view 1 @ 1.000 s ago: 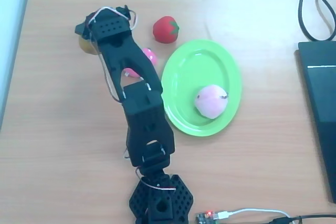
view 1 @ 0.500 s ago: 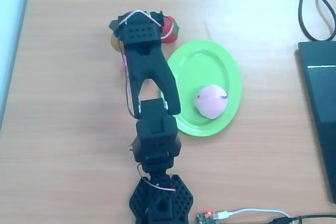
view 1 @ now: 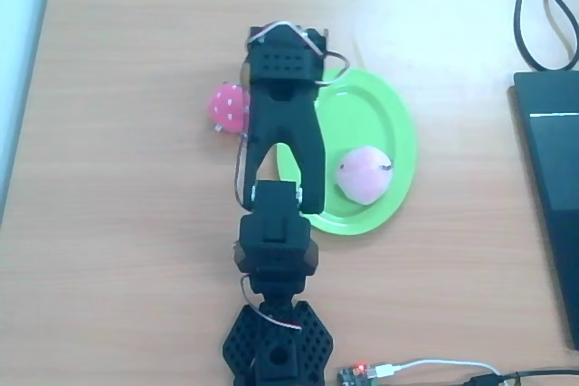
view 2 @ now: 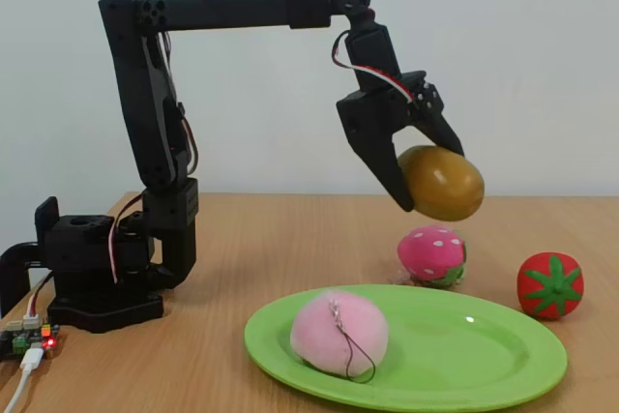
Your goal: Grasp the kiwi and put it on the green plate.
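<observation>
In the fixed view the kiwi [view 2: 445, 184], smooth and olive-brown, hangs in the air well above the table. My black gripper [view 2: 427, 175] is shut on it, one finger behind it and one over its top. The lime-green plate [view 2: 484, 355] lies below and in front. In the overhead view the arm's wrist [view 1: 286, 61] sits over the far left rim of the green plate [view 1: 384, 106] and hides the kiwi.
A pale pink peach [view 1: 364, 174] lies on the plate. A pink dotted strawberry [view 1: 230, 107] rests left of the plate, and a red strawberry [view 2: 550, 285] stands to its right in the fixed view. A dark laptop [view 1: 552, 187] and cables [view 1: 541, 15] occupy the overhead view's right edge.
The arm has swung to the right with the kiwi held, from left of the pink strawberry to the plate's far left rim. The pink strawberry is now partly uncovered.
</observation>
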`<action>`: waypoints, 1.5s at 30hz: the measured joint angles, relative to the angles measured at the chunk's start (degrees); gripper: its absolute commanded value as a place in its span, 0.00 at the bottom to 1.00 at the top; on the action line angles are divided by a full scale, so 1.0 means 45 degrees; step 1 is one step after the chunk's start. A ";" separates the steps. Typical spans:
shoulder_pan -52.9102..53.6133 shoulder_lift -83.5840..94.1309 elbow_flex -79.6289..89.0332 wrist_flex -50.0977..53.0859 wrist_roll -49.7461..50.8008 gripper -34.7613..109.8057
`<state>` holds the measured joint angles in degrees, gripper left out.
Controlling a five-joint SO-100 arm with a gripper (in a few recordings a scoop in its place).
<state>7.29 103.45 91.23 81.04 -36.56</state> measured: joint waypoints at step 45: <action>0.2715 -0.5488 -0.1855 -0.0371 0.1680 0.51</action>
<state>19.51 78.75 82.88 79.37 -29.00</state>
